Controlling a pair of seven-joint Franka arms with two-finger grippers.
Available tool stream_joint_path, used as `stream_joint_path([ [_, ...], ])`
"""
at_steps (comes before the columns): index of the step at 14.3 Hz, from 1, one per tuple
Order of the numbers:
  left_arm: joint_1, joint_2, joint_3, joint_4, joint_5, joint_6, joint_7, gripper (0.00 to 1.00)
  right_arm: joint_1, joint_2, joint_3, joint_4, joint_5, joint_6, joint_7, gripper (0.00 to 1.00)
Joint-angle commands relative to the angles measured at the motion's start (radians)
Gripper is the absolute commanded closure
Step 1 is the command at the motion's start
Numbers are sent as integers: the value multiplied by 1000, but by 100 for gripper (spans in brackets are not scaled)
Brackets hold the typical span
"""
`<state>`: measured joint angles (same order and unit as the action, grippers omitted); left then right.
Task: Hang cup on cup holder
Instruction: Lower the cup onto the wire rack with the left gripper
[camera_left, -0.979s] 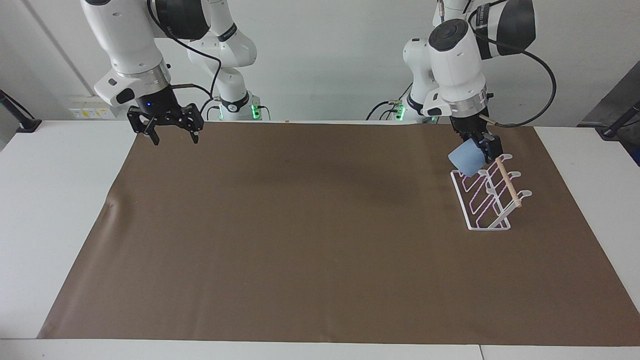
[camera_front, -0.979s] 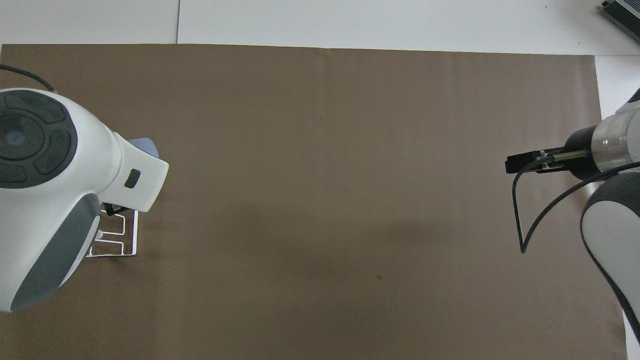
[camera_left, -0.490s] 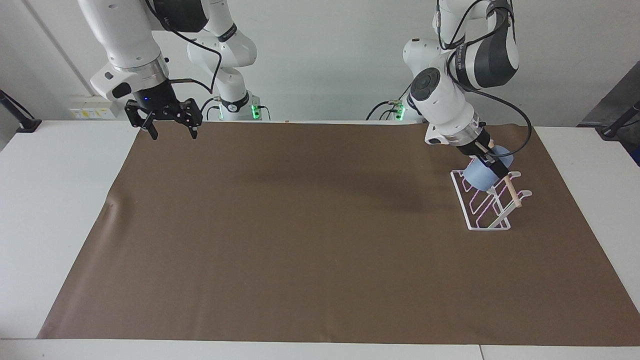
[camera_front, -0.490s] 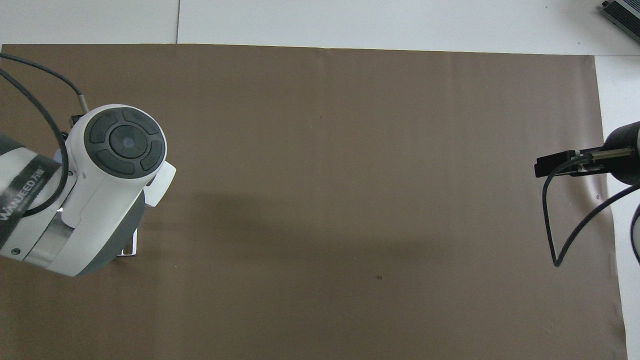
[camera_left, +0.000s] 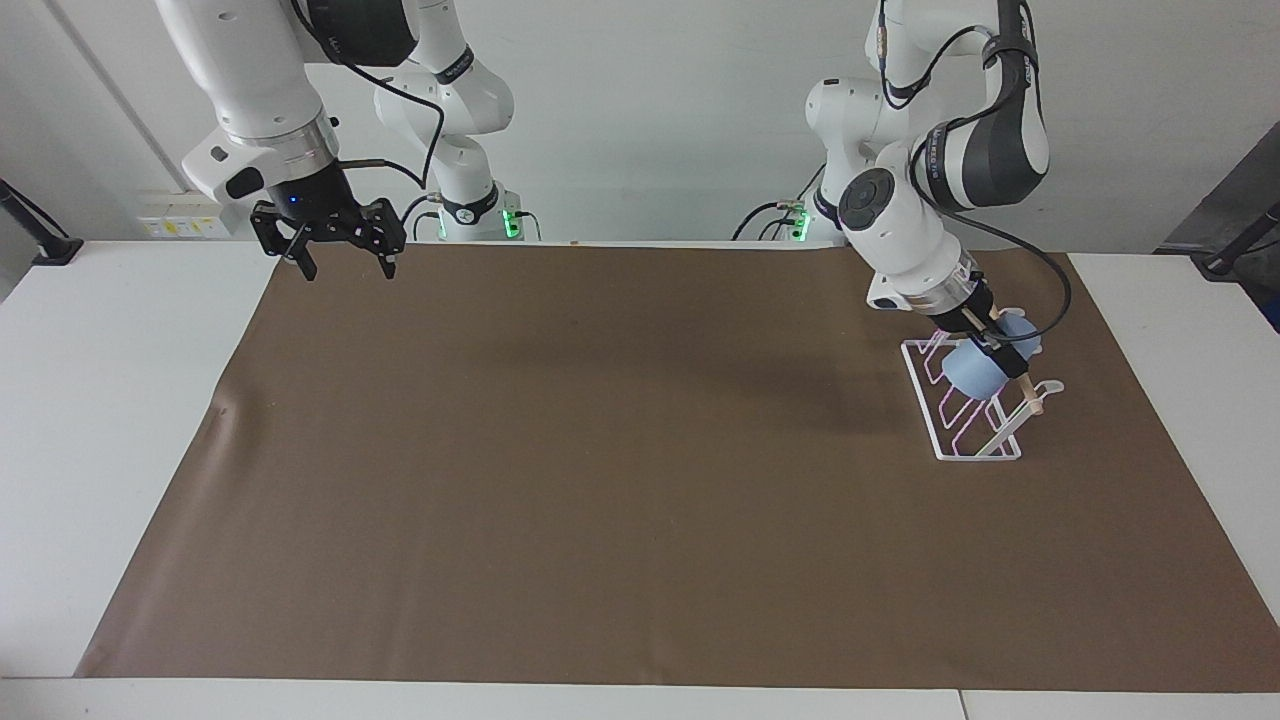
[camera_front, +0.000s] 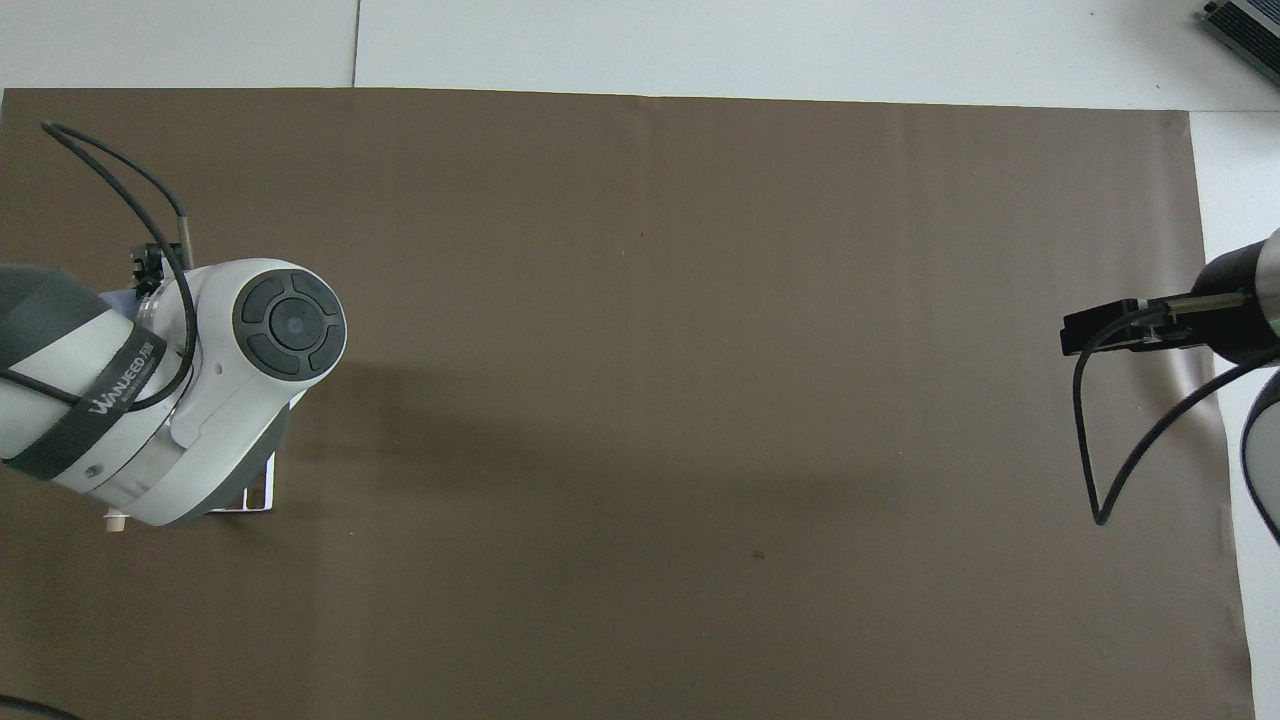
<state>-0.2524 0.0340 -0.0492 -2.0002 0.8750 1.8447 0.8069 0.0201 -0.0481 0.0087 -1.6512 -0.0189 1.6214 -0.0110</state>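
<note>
Where the cup (camera_left: 978, 366) lies tilted on its side against the slanted prongs of the cup holder (camera_left: 962, 416), the left gripper (camera_left: 992, 338) grips it around the body, just beside the wooden dowel (camera_left: 1022, 382). The holder stands on the brown mat (camera_left: 640, 480) toward the left arm's end of the desk (camera_left: 90, 400) (the arm hides most of it from overhead). The right gripper (camera_left: 340, 262) waits with fingers spread over the right arm's end of the mat.
</note>
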Motion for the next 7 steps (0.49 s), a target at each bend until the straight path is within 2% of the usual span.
stream_joint_path([
  [1,33,-48,-6,-74,25,68,25,100,-6,-1,8,2,-19,-14,17,0],
  [6,56,-56,-8,-107,25,117,23,100,-6,-1,8,2,-19,-14,17,0],
  [7,56,-56,-8,-107,25,119,25,89,-6,-1,8,2,-19,-14,17,0],
])
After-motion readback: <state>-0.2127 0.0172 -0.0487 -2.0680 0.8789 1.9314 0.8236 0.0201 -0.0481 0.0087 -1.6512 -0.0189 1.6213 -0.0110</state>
